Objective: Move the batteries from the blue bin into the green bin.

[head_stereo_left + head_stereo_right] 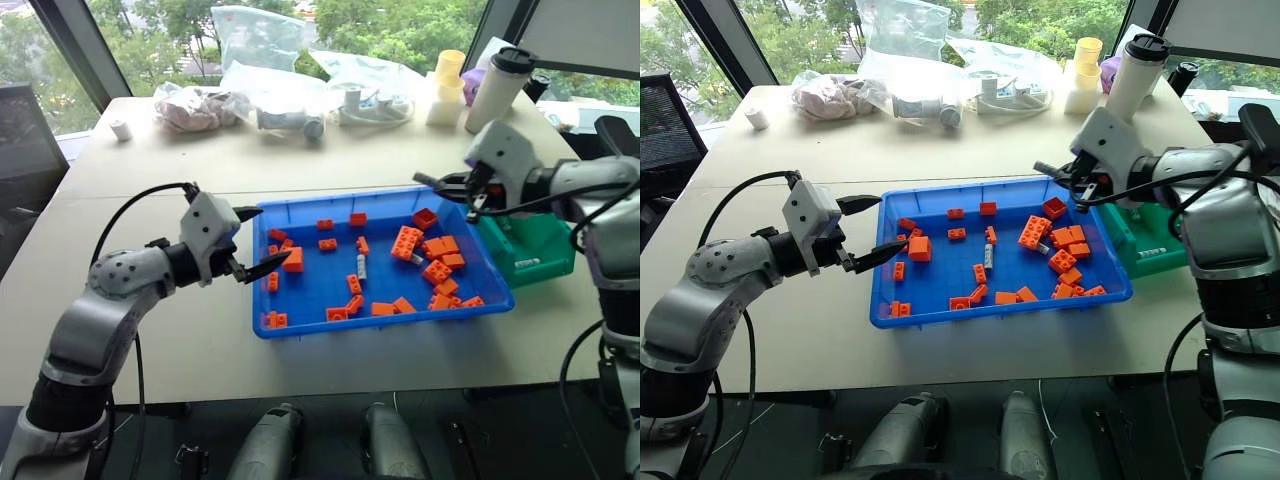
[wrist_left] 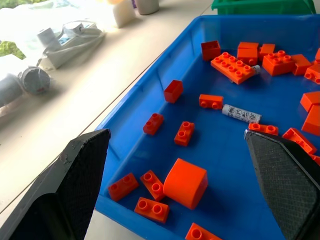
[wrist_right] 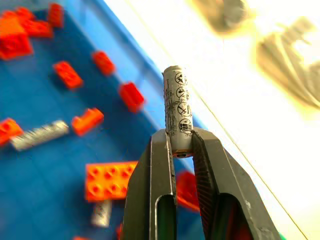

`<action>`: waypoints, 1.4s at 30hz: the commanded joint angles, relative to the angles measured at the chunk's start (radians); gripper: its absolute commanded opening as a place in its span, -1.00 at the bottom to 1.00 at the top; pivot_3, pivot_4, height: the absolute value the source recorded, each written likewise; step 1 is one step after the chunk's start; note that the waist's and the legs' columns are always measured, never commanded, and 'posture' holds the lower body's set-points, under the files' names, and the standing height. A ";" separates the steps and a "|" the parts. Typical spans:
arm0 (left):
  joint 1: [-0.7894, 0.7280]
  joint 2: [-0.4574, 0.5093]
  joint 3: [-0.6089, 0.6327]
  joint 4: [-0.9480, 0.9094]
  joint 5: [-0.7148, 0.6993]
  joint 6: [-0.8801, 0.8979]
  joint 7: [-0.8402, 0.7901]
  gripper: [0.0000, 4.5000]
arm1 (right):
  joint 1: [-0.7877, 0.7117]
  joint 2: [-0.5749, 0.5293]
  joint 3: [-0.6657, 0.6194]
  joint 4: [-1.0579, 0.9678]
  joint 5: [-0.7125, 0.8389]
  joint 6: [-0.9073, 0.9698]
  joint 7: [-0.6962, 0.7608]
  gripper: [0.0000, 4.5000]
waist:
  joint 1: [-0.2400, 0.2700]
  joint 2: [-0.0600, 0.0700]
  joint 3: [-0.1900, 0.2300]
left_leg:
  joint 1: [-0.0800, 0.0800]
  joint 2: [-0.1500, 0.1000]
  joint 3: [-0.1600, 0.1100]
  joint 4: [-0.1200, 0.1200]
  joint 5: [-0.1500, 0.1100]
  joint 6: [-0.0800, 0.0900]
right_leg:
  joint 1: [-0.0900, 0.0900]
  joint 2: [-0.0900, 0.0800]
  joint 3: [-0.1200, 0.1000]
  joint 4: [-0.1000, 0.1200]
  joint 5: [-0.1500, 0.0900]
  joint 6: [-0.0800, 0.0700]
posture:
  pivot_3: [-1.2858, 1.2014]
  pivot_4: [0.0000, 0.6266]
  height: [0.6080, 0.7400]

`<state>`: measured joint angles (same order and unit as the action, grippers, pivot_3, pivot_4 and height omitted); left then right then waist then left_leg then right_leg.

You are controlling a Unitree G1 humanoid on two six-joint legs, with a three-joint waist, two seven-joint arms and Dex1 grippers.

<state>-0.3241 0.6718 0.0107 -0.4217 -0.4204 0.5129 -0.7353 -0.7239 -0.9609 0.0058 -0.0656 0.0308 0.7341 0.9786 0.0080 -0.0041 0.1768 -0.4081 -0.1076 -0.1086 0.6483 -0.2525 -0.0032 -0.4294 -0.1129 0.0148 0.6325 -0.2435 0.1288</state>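
Note:
The blue bin lies mid-table, strewn with orange bricks. A silver battery lies near its middle, and a second battery pokes out beside a large orange brick. My right gripper is shut on another battery, holding it by one end. It hovers above the blue bin's far right corner, close to the green bin. A pale cylinder lies inside the green bin. My left gripper stands open over the blue bin's left rim, holding nothing.
Plastic bags of parts, a yellow-and-white cup stack and a white bottle with a black lid stand along the table's far side. A small white roll sits at the far left.

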 commanded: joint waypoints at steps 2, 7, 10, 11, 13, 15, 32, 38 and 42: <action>-0.034 -0.023 -0.027 0.031 0.019 -0.055 -0.026 1.00 | 0.060 -0.106 -0.089 0.093 -0.057 -0.020 -0.087 -0.99 | 0.003 0.000 0.000 | 0.000 0.000 0.001 0.000 0.000 0.000 | 0.000 0.000 0.000 0.000 0.000 0.000 | 0.03 -0.52 1.00; -0.074 -0.043 -0.054 0.077 0.040 -0.080 -0.048 1.00 | 0.160 -0.149 -0.095 0.156 -0.058 -0.088 -0.091 -0.99 | -0.002 0.000 0.000 | 0.000 0.001 0.001 0.000 0.001 -0.001 | 0.000 0.000 0.000 0.000 0.000 0.000 | 0.03 -0.52 1.00; -0.081 -0.047 -0.056 0.088 0.045 -0.087 -0.056 1.00 | 0.182 -0.146 -0.103 0.153 -0.038 -0.093 -0.085 -0.52 | -0.005 0.001 0.000 | 0.000 0.000 0.002 0.000 0.001 -0.002 | 0.000 0.000 0.001 0.000 0.000 0.000 | 0.03 -0.52 1.00; -0.082 -0.048 -0.057 0.090 0.046 -0.088 -0.059 1.00 | 0.186 -0.143 -0.105 0.151 -0.033 -0.090 -0.085 -0.32 | -0.005 0.001 0.000 | 0.000 0.001 0.002 0.000 0.001 -0.002 | 0.000 0.000 0.001 0.000 0.000 0.000 | 0.03 -0.52 1.00; -0.081 -0.048 -0.057 0.092 0.048 -0.090 -0.062 1.00 | 0.190 -0.143 -0.106 0.149 -0.027 -0.091 -0.088 0.14 | -0.004 0.001 0.000 | 0.000 0.001 0.002 0.000 0.001 -0.002 | 0.000 0.000 0.001 0.000 0.000 0.000 | 0.03 -0.52 1.00; -0.079 -0.046 -0.055 0.089 0.047 -0.088 -0.066 1.00 | 0.178 -0.146 -0.118 0.145 -0.018 -0.089 -0.096 0.60 | -0.002 0.001 0.000 | 0.000 0.001 0.002 0.000 0.001 -0.002 | 0.000 0.000 0.001 0.000 0.000 0.000 | 0.03 -0.52 1.00; -0.063 -0.038 -0.040 0.058 0.049 -0.075 -0.056 1.00 | 0.116 0.188 0.115 -0.260 0.237 0.245 -0.154 0.99 | 0.004 0.000 0.000 | 0.000 0.000 -0.001 0.001 0.001 -0.002 | 0.001 0.000 0.000 0.000 0.000 0.000 | 0.03 -0.52 1.00; -0.046 -0.033 -0.032 0.037 0.047 -0.065 -0.043 1.00 | 0.129 0.276 0.161 -0.250 0.233 0.294 -0.245 0.99 | 0.004 0.000 0.000 | 0.000 0.000 -0.001 0.001 0.001 -0.002 | 0.000 0.000 0.000 0.000 0.000 0.000 | 0.03 -0.52 1.00; -0.035 -0.033 -0.026 0.022 0.046 -0.058 -0.030 1.00 | 0.134 0.337 0.204 -0.237 0.225 0.330 -0.298 0.99 | 0.002 0.000 0.000 | 0.000 0.000 -0.001 0.001 0.001 -0.002 | 0.000 0.000 0.000 0.000 0.000 0.000 | 0.03 -0.52 1.00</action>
<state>-0.3606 0.6286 -0.0438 -0.3604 -0.3743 0.4546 -0.7739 -0.5863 -0.6381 0.2023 -0.2887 0.2570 1.0521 0.7001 0.0104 -0.0045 0.1764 -0.4082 -0.1075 -0.1093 0.6493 -0.2513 -0.0052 -0.4289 -0.1128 0.0147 0.6327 -0.2435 0.1289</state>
